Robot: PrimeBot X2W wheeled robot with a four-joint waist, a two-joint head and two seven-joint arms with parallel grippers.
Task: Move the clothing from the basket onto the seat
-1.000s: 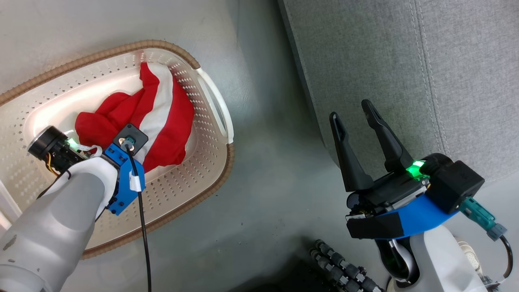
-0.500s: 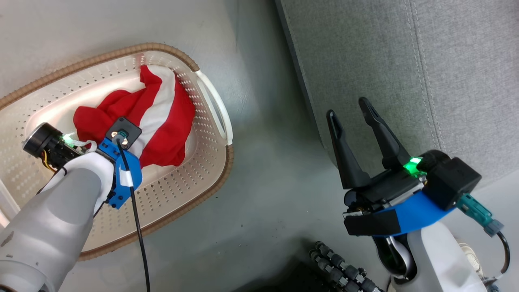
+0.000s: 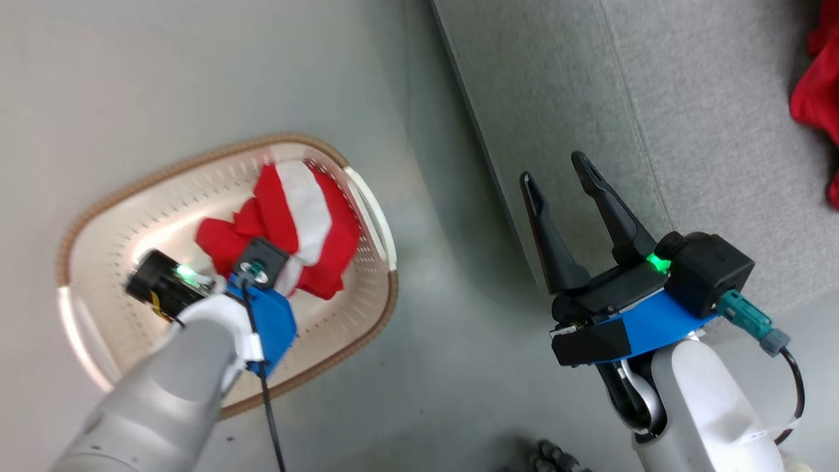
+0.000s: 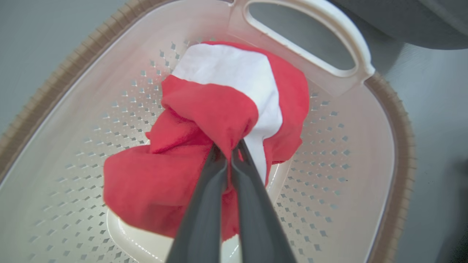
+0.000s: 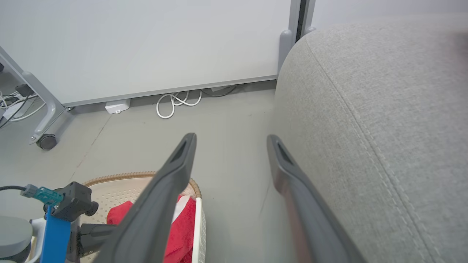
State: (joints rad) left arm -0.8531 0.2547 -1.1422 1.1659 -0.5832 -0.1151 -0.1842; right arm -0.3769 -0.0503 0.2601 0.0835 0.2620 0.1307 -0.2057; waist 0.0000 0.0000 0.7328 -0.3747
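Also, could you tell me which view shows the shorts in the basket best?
Left wrist view: the shorts sit central, the left claw shut on a red fold. Head view: smaller, partly covered. Right wrist view: a partly hidden sliver.

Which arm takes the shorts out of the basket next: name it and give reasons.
Left. The left gripper is shut on the shorts inside the basket, so it need only lift. The right gripper is open and empty by the seat, apart from the basket.
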